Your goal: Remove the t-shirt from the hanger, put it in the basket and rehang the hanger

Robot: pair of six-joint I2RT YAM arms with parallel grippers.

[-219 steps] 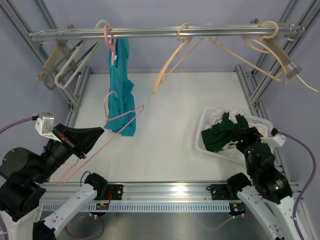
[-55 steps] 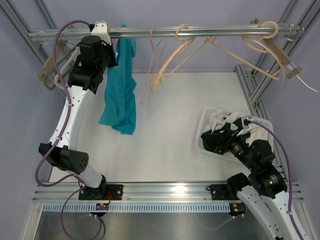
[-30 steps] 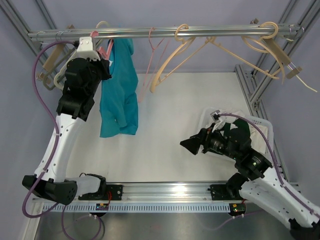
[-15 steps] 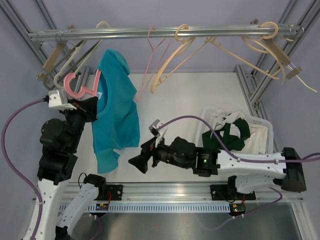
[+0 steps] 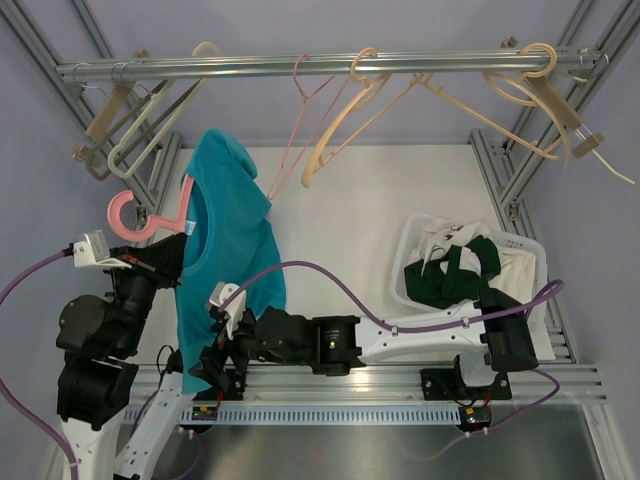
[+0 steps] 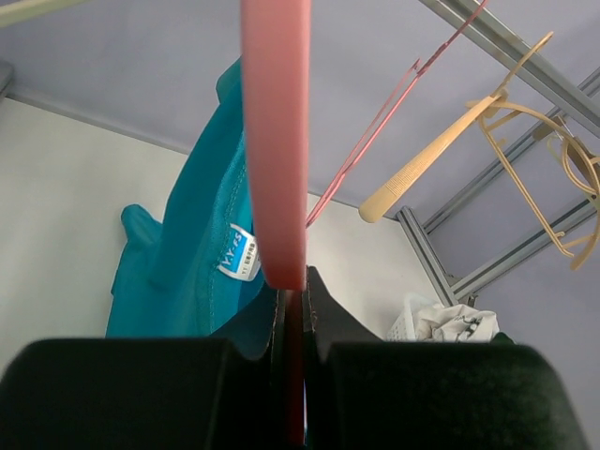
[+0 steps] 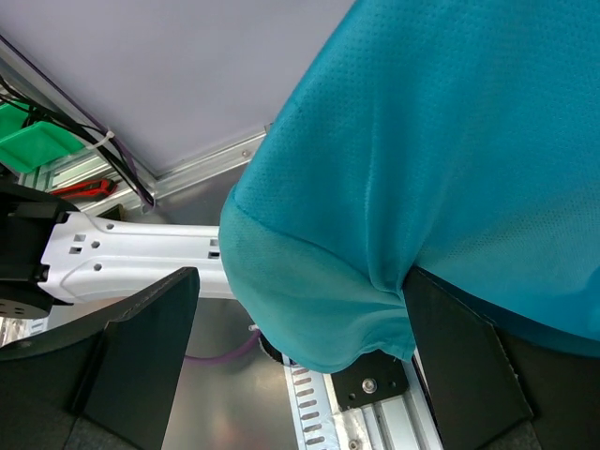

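Note:
The teal t-shirt (image 5: 228,250) hangs on a pink hanger (image 5: 138,214), off the rail and low at the near left. My left gripper (image 5: 165,262) is shut on the hanger's pink neck (image 6: 275,141), which stands up between its fingers (image 6: 293,309); the shirt's collar and label (image 6: 236,264) sit just left of them. My right gripper (image 5: 215,365) is open at the shirt's bottom edge. In the right wrist view, the teal hem (image 7: 319,309) droops between the two wide-apart fingers (image 7: 300,366), brushing the right finger (image 7: 459,375).
The rail (image 5: 330,65) carries several wooden hangers and a thin pink wire hanger (image 5: 290,130). A white basket (image 5: 402,265) of green and white clothes stands at the right. The front aluminium rail (image 5: 400,375) and arm bases lie under the shirt's hem.
The left arm has pulled the hanger and shirt down and nearer. The right arm swung left from the basket to the shirt's bottom edge, its jaws widening.

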